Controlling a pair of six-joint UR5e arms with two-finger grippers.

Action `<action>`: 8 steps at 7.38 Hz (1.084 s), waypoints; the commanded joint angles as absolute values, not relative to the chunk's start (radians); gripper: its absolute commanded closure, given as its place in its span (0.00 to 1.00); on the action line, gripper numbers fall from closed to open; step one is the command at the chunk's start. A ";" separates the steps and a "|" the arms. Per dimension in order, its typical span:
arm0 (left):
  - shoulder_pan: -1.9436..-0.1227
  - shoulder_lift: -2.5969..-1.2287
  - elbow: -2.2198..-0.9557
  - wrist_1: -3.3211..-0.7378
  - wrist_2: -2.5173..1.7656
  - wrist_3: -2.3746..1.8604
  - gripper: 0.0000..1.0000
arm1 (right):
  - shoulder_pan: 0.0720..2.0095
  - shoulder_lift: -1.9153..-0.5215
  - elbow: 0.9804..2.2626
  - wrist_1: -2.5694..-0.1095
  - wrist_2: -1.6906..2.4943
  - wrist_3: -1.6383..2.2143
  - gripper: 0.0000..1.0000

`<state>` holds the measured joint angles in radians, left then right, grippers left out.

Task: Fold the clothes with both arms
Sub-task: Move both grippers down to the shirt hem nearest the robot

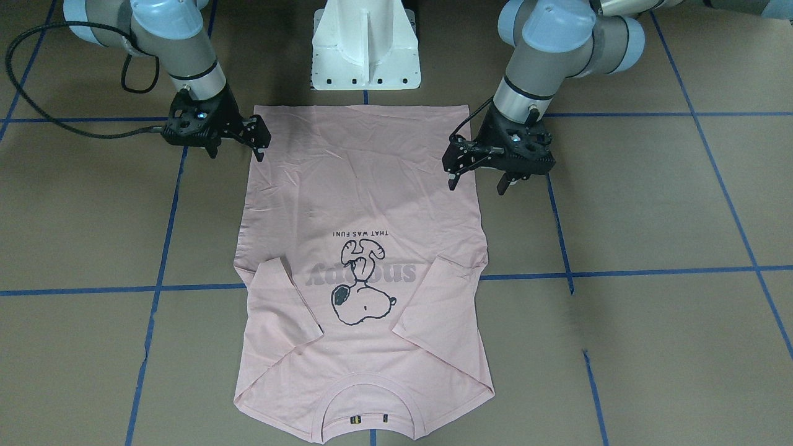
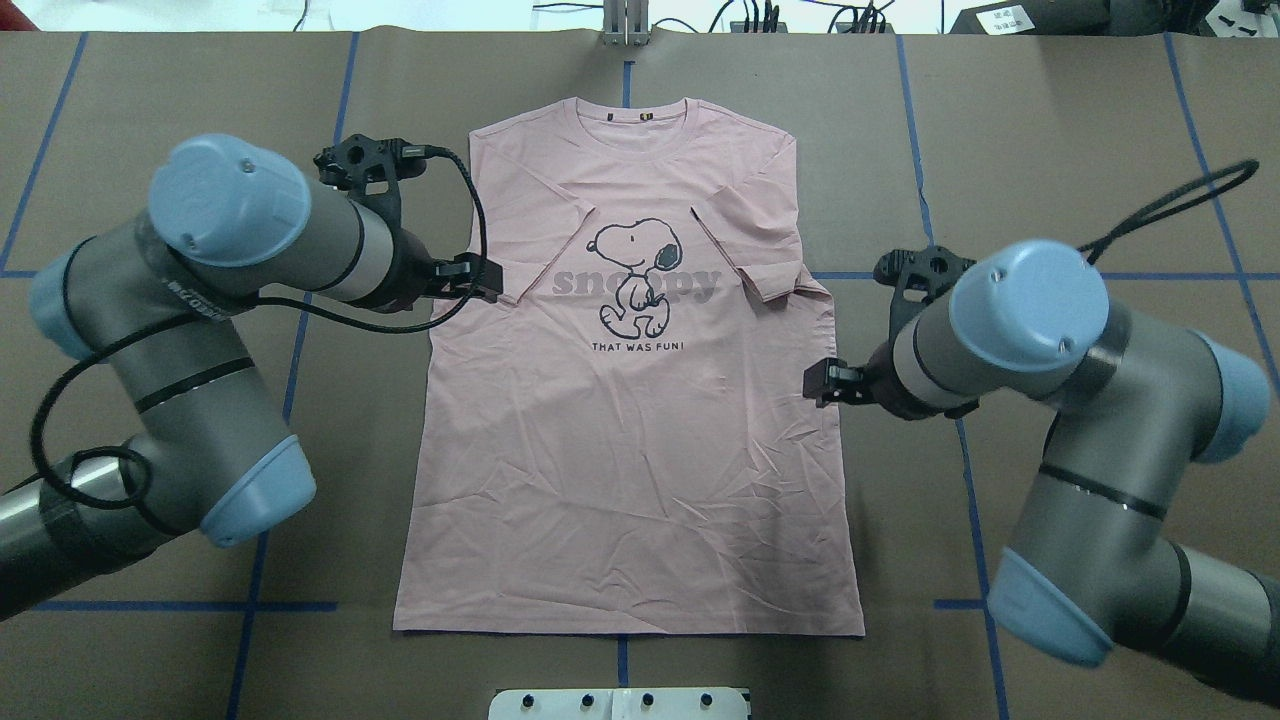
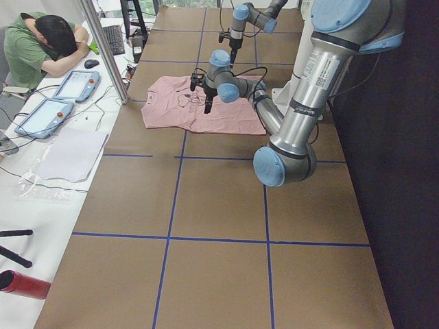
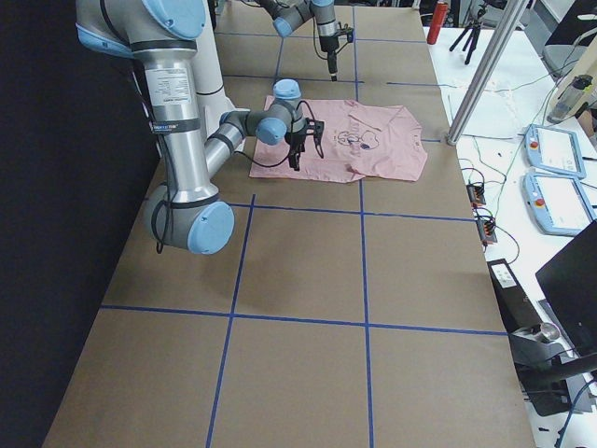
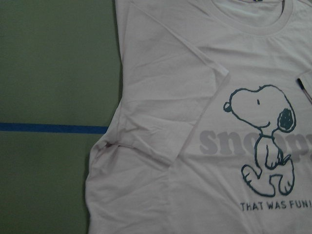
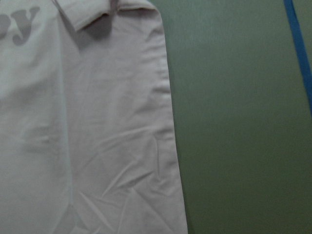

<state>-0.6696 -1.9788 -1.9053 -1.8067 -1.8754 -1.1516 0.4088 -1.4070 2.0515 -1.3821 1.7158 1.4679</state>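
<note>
Garment position: pale pink T-shirt (image 2: 620, 470) laid flat on the brown table (image 2: 1050, 130), print (image 2: 640, 280) facing up, collar (image 2: 630, 108) on the side far from the robot, hem just in front of the white pedestal (image 1: 365, 49). Both short sleeves (image 2: 530, 225) already turned inward onto the chest, narrowing the body to a near rectangle and leaving two straight side edges free for gripping.

Left gripper (image 1: 477, 184): fingers spread, holding nothing, poised over the left side edge at about sleeve level. Right gripper (image 1: 237, 153): likewise spread and empty, poised over the right side edge, somewhat nearer the hem. Apparently clear of the cloth, judging by the wrist views, both looking down on the fabric from above with no finger in shot.

Reason for the placement: one gripper per edge, facing inward, to lift both sides together and keep the fold line square.

Probable step in hand: approach before a grasp, body fold not yet begun.

Next move: travel on toward the hem corners, pinch, confirm equal height before lifting.

Risk: offset grasp points along the two edges, pulling the fold askew
</note>
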 commanded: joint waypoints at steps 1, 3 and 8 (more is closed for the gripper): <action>-0.672 -1.933 -1.937 -1.799 -1.876 -1.135 0.00 | 0.183 -1.466 2.069 -1.325 1.534 1.630 0.00; -0.670 -1.934 -1.939 -1.799 -1.876 -1.135 0.00 | 0.102 -1.466 2.066 -1.391 1.500 1.670 0.00; -0.670 -1.936 -1.950 -1.799 -1.879 -1.140 0.00 | 0.086 -1.493 2.059 -1.396 1.509 1.671 0.02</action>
<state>-0.6704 -1.9352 -1.9482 -1.7987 -1.8789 -1.1390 0.0896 -1.4847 2.0609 -1.3945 1.5093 1.6699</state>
